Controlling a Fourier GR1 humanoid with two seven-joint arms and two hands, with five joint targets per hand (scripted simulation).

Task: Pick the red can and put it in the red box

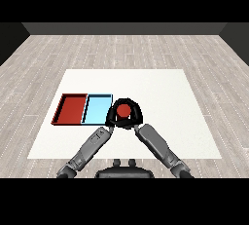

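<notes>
My forearms reach in to where both hands, left (112,117) and right (137,115), curl their fingers round the can (123,110) just right of the blue tray (97,110); carrying it to the red tray (72,108) remains.

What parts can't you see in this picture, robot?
- Red can, head view: only its top and part of its near side show; both hands cover the rest.
- Left hand and right hand: too small and dark to tell their fingers apart round the can.
- Light blue tray: the left hand hides its near right corner.
</notes>
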